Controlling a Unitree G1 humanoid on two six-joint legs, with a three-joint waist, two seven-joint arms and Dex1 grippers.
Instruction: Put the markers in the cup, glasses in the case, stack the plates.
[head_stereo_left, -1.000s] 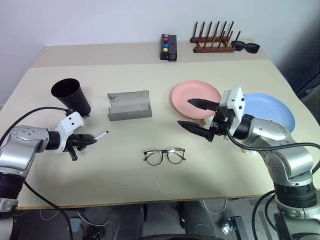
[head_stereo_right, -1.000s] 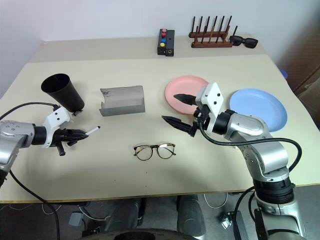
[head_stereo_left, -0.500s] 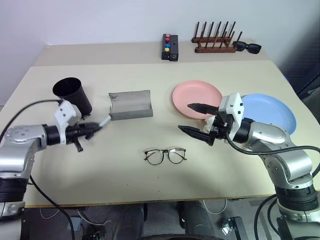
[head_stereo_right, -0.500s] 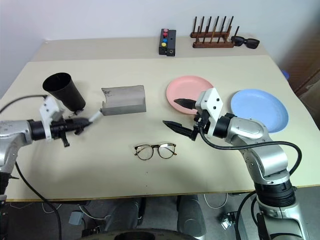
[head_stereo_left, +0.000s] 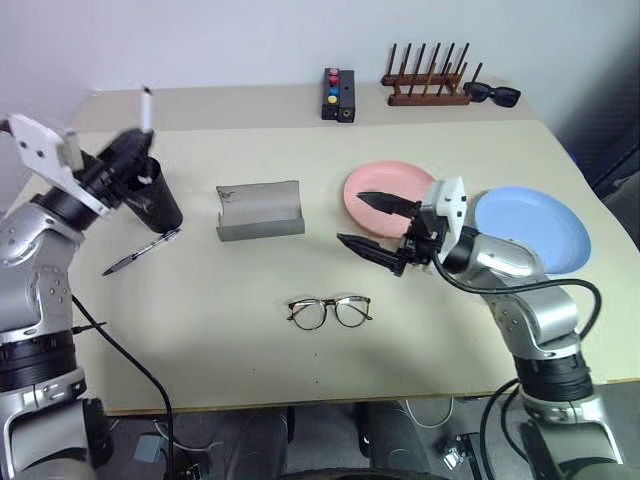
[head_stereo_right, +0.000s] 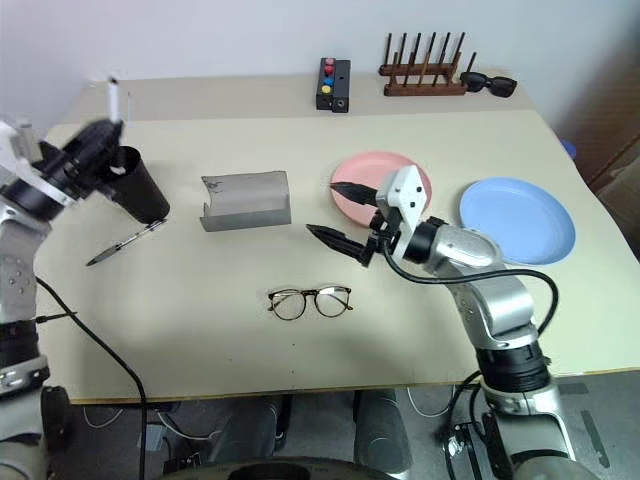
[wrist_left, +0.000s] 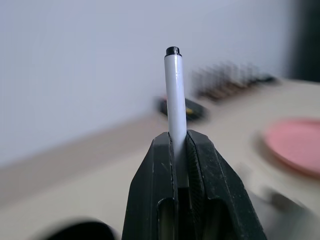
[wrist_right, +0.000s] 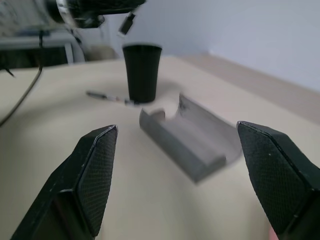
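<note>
My left gripper (head_stereo_left: 128, 150) is shut on the white marker (wrist_left: 174, 90), holding it upright just above the rim of the black cup (head_stereo_left: 158, 203). The dark marker (head_stereo_left: 140, 250) lies on the table in front of the cup. The grey case (head_stereo_left: 260, 211) stands open at mid-table. In front of it lie the clear glasses (head_stereo_left: 328, 311). My right gripper (head_stereo_left: 375, 225) is open and empty, hovering beside the pink plate (head_stereo_left: 392, 182). The blue plate (head_stereo_left: 540, 228) lies to the right of the pink one.
Along the table's back edge stand a black box with coloured buttons (head_stereo_left: 337, 95), a wooden peg rack (head_stereo_left: 428, 86) and black sunglasses (head_stereo_left: 492, 95). My right arm lies over the inner edge of the blue plate.
My left gripper has risen from table height to above the cup, tipping the white marker from level to upright. The dark marker beside the cup is now uncovered. My right gripper drifted slightly left.
</note>
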